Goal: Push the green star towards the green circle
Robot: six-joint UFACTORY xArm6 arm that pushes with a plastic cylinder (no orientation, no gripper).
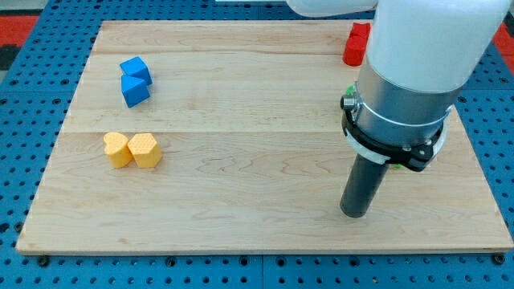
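Observation:
My tip rests on the wooden board at the lower right. The arm's grey and white body hides most of the board's right side. Only two small green slivers show at the arm's edge: one on its left and one under its black collar. I cannot tell which sliver is the green star and which the green circle, nor their shapes. The tip stands below and left of the lower green sliver, apart from it.
Two blue blocks sit touching at the upper left. A yellow heart-like block and a yellow hexagon block touch at the left. A red block is at the top right, partly hidden by the arm.

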